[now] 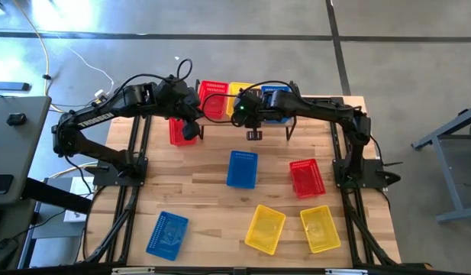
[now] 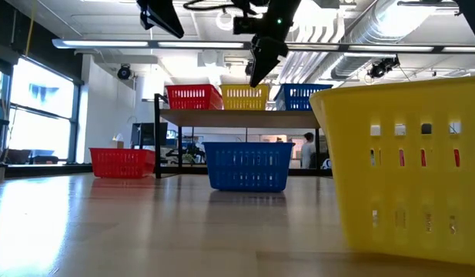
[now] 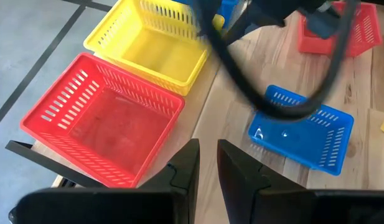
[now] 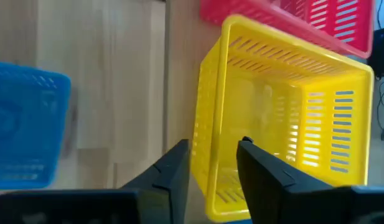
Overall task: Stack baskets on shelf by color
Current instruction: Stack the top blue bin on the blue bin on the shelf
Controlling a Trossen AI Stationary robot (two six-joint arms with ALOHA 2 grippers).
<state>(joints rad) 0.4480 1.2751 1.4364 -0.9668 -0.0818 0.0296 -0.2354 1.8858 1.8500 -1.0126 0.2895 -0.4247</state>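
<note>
Baskets, nine, small plastic mesh, three colours; you have one red basket [image 1: 213, 98], one yellow basket [image 1: 239, 92] and one blue basket [image 1: 277, 99] side by side on the shelf [image 2: 245, 117], one of each so far; six wait on the table [image 1: 220, 198]: a red one [image 1: 182, 130] below the left gripper, a blue one [image 1: 242, 169] mid-table, a red one [image 1: 307, 177] toward the right arm's base, two yellow [image 1: 265, 228] [image 1: 320, 228] and a blue [image 1: 167, 234] at the near edge.

Handling, as you may judge it: light, thin-walled, fairly stiff at the rim but likely to flex in the slotted sides; smooth plastic, so apt to slip in a loose pinch; open tops suggest they nest one inside another. Take one wall at the rim, a finger inside and a finger outside, near the middle of a short side so it hangs level.

Right gripper [image 4: 213, 163]: above the shelf, jaws apart by a narrow gap, nothing between them; the yellow basket's near wall sits just ahead of and beneath the tips, not pinched.

Left gripper [image 3: 207, 163]: also raised, jaws close to each other with a slim gap, holding nothing; the shelf's red basket lies ahead and to one side of the tips.
</note>
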